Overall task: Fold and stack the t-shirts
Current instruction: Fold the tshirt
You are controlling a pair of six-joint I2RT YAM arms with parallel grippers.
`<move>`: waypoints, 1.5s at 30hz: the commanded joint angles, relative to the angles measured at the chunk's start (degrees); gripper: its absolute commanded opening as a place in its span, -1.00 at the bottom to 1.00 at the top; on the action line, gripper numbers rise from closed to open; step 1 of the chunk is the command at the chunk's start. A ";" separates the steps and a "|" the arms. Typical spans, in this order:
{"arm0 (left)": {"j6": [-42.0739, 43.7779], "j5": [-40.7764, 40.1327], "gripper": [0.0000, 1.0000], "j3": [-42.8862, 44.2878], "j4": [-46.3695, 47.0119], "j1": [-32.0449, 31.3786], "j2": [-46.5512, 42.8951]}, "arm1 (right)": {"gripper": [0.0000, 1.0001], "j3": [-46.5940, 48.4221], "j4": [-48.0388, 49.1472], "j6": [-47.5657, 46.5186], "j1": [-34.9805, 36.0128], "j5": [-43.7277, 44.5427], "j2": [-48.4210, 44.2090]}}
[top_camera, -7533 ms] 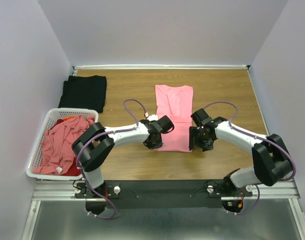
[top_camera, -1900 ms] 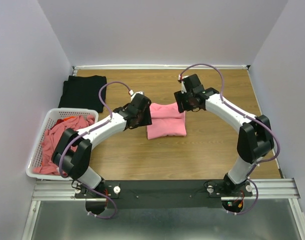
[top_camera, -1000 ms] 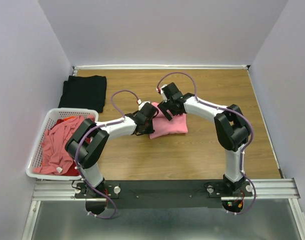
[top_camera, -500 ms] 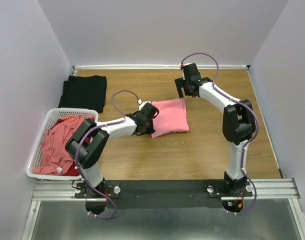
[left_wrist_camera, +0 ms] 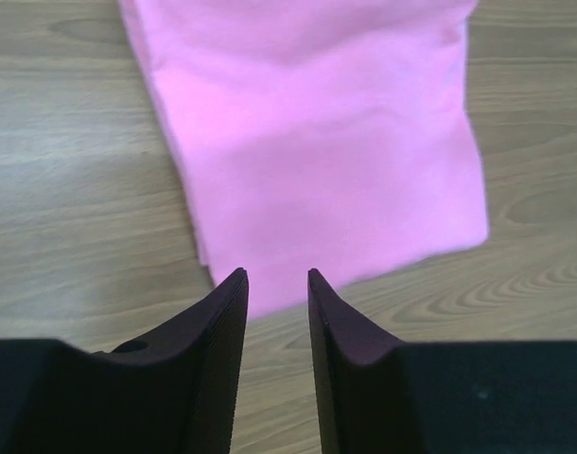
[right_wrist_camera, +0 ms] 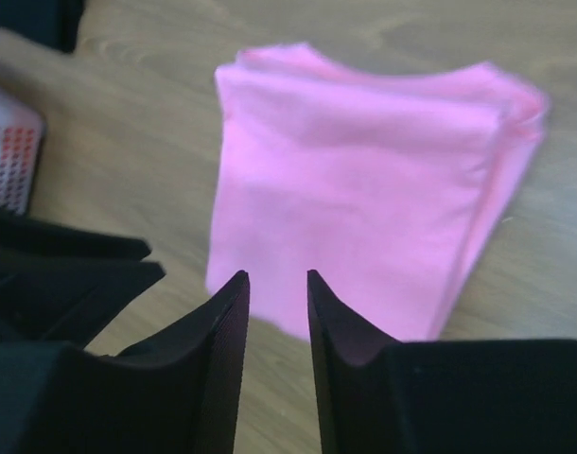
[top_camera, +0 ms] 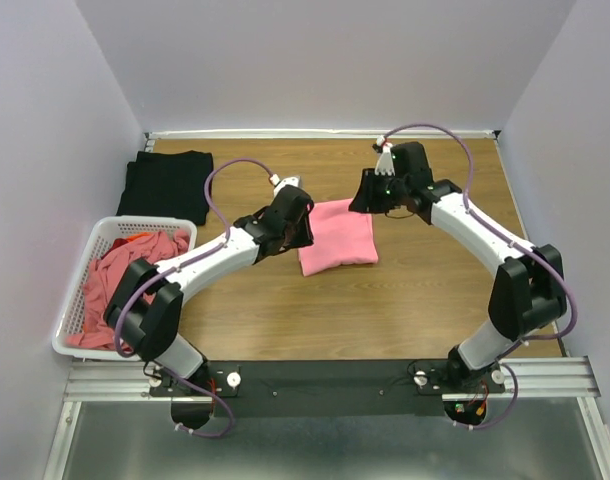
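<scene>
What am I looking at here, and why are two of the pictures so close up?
Two robot arms are bolted to a wooden table, each ending in a two-finger gripper. The wide picture comes from a camera above and behind them. The close-ups come from cameras on the wrists; the dark prongs are each gripper's own fingers. A folded pink t-shirt lies on the table, with the left gripper and right gripper at its edges, fingers slightly apart, holding nothing. A folded black t-shirt lies far left, and a white basket holds more pink and red shirts.
</scene>
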 commanded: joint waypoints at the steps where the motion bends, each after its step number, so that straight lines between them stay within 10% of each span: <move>1: 1.65 5.29 -0.24 -0.19 3.31 -0.07 2.09 | -0.28 -10.11 6.39 6.05 -0.90 -13.14 -0.13; 19: 0.42 6.97 -0.30 -7.31 6.31 0.37 16.17 | -0.57 -44.14 33.05 15.46 -13.47 -22.72 -0.20; 28: 2.79 7.58 -0.12 1.47 3.14 3.70 9.57 | -0.36 -29.92 28.65 16.34 -13.38 -30.19 -7.26; 45: 9.21 16.81 -0.31 23.62 3.49 12.93 33.12 | -0.31 -2.40 40.69 24.60 -11.97 -31.87 28.25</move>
